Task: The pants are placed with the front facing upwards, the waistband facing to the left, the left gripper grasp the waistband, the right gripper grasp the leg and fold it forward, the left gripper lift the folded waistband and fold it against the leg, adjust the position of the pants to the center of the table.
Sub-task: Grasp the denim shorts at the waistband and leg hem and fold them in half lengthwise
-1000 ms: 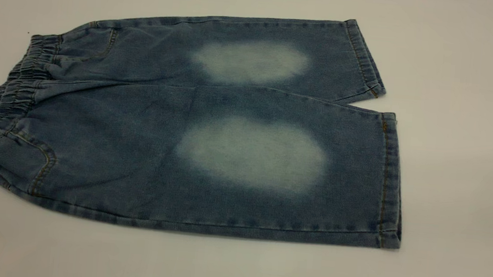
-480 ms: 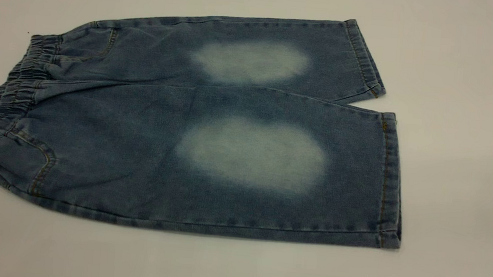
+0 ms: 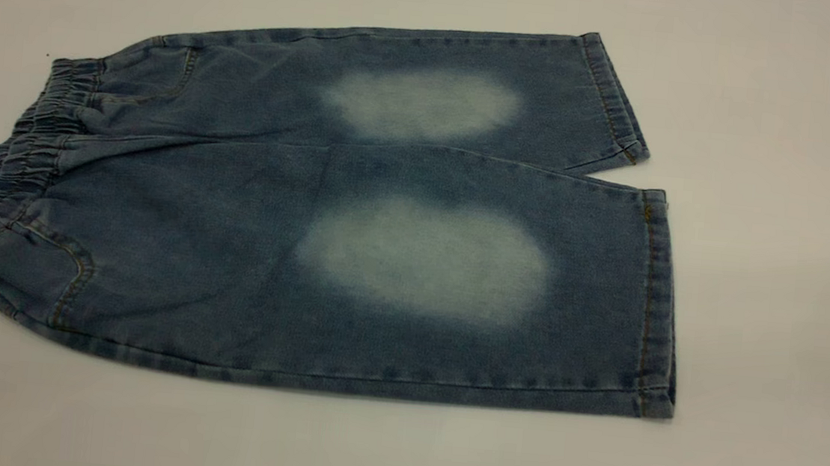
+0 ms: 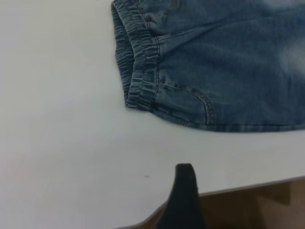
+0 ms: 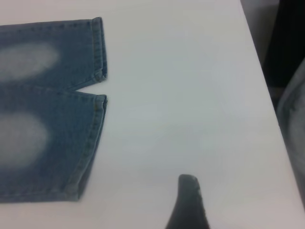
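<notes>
White table (image 3: 777, 219); pants (image 3: 356, 213) flat, waistband (image 3: 7, 167) bunched.

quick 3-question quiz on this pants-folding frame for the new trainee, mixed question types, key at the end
1. True or false: the pants lie flat and unfolded on the table.
2. In the exterior view, the waistband faces: A) left B) right C) toward the camera.
3. Fill in: the left gripper is ____ the waistband, touching or apart?

Key: 1 true. 2 A. 3 apart; it sits near the table edge, and the right gripper is likewise apart from the leg hems.
</notes>
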Controlling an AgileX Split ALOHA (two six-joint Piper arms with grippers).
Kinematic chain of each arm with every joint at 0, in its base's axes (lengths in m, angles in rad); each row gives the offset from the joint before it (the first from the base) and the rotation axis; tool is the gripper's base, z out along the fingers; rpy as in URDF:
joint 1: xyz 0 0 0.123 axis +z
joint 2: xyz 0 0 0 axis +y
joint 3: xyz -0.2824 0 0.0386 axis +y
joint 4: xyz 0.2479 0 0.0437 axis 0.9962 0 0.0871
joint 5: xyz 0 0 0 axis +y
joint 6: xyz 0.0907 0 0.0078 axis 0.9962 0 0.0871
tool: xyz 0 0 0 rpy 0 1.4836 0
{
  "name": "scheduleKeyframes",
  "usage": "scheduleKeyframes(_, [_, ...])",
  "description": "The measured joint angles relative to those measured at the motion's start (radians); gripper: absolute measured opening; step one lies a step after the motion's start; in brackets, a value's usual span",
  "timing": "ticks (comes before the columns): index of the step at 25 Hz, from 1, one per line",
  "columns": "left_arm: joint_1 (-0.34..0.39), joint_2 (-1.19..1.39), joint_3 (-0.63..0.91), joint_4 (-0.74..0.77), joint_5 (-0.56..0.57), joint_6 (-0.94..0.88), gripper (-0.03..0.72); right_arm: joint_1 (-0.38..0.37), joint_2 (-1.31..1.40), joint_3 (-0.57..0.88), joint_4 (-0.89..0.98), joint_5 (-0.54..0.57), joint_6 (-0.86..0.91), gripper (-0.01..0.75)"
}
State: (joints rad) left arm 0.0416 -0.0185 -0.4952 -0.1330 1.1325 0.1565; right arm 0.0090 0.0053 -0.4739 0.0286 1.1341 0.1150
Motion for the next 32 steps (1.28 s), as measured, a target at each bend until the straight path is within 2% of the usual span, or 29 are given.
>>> scheduleKeyframes(4, [0.000,0.098,-0.034,0.004,-0.054,-0.143,0.550,0.000,0.132,-0.042,0.069,0.001,-0.069,0.476])
scheduleKeyframes(11, [0.000,0.523,-0.150,0.080,-0.147,-0.207,0.549,0.000,0.504,-0.077,0.220,-0.087,-0.135,0.476])
scheduleKeyframes(22, [0.000,1.219,-0.162,0.094,-0.457,-0.274,0.549,0.000,1.055,-0.079,0.595,-0.340,-0.429,0.476])
scheduleKeyframes(32, [0.001,1.623,-0.261,0.098,-0.624,-0.345,0.549,0.000,1.278,-0.082,0.733,-0.487,-0.574,0.476])
